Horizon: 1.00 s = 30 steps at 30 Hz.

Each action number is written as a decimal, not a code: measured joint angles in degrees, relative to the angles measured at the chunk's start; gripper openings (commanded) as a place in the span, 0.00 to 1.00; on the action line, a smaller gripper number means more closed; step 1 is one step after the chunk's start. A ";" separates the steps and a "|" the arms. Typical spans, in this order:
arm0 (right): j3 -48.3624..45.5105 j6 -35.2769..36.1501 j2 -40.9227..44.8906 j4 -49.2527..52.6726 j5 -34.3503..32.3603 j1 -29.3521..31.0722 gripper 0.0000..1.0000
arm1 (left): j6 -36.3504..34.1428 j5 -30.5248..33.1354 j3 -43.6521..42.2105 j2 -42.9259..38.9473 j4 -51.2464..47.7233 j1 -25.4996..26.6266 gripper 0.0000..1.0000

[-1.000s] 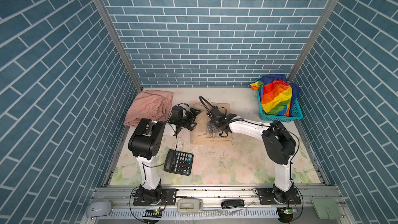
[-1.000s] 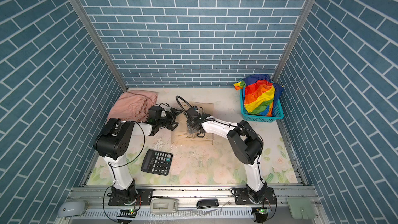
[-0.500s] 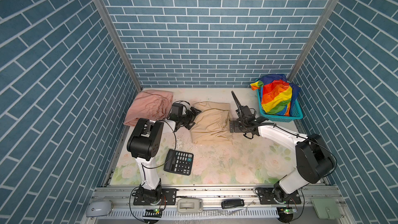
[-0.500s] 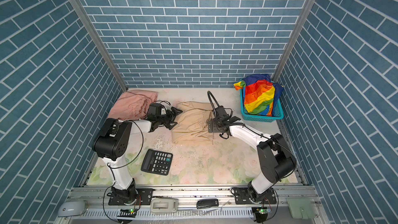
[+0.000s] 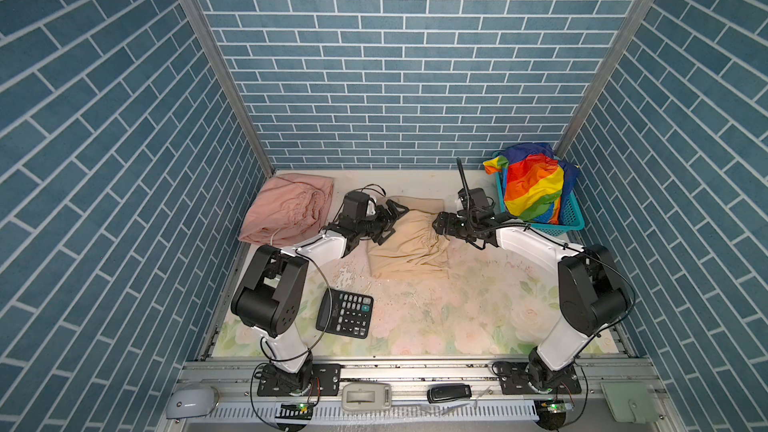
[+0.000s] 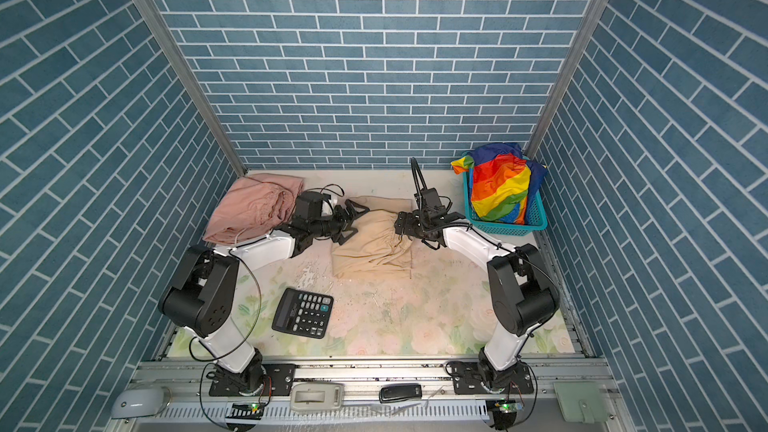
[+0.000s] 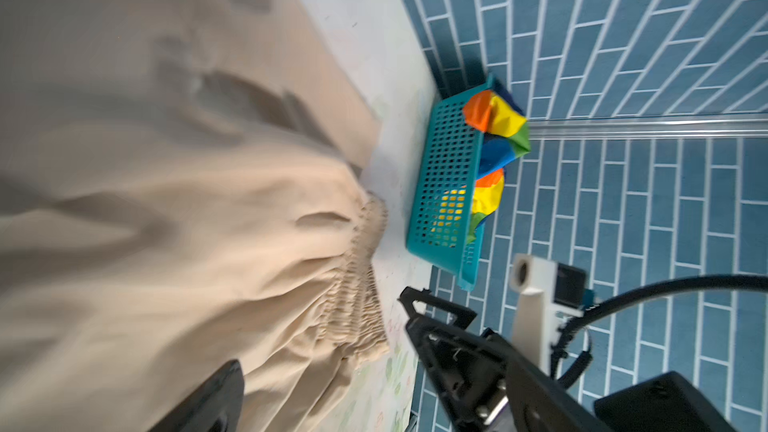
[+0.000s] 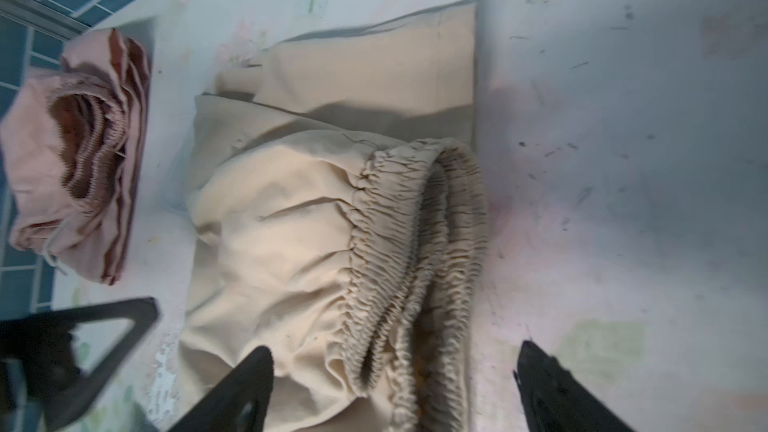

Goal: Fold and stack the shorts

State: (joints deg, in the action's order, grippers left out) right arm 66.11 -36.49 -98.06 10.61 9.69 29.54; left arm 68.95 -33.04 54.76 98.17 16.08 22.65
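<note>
By my reckoning I'm about a third of the way through. The pink shorts (image 5: 286,209) lie folded into a thick pad at the back left corner of the worktop (image 5: 457,305). I take that as one pair done and the base of the stack. The beige shorts (image 5: 409,251) are the job in hand. They lie in the middle of the worktop between my two arms, roughly doubled over, with one flat panel towards the back wall. The gathered waistband (image 8: 415,243) is bunched and gaping on the side nearest my right arm. That is no tidy fold yet: the cloth is creased and the edges do not line up. The left fingers (image 5: 397,213) stand wide apart at the beige cloth's left edge, near the pink pile, holding nothing. The right fingers (image 8: 249,384) are apart too, one on either side of the waistband in the right wrist view, with no cloth pinched between them that I can see. The rainbow shorts (image 5: 532,184) sit crumpled in the teal basket (image 5: 568,214) at the back right corner, not yet folded. What's left, as I judge it, is to finish and flatten the beige fold and carry it onto the pink pair. Then I pull the rainbow pair out, fold it and top the stack. A calculator (image 5: 345,313) lies near the front left, apart from all the cloth.
</note>
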 measured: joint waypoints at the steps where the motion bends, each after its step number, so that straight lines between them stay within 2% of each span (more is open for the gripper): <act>1: -0.15 -1.14 -0.35 -1.51 1.14 0.35 0.88 | 0.44 0.13 -1.70 0.11 0.13 0.00 1.00; 9: -4.15 -5.75 -1.77 -11.10 7.06 2.58 0.82 | 1.29 0.59 -8.57 0.94 2.38 -0.31 1.00; 14: -8.63 -6.25 -3.72 -12.76 7.72 2.56 0.78 | 0.94 0.61 -10.62 1.31 4.00 -1.09 1.00; 21: -10.36 -5.05 -4.87 -14.53 7.69 2.49 0.72 | 0.59 -1.03 -13.79 1.25 8.20 -3.54 1.00; 26: -11.74 -3.91 -4.24 -16.20 9.44 1.60 0.74 | -1.01 -1.38 -15.10 -0.11 8.09 -5.49 0.99; 30: -12.28 -2.56 0.44 -12.04 10.64 -0.02 0.84 | -3.45 -0.96 -13.70 -1.07 4.02 -5.92 0.99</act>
State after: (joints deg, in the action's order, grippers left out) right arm 53.82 -39.05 -97.62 -1.43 20.34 29.52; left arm 65.49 -34.00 41.06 97.10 20.10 16.73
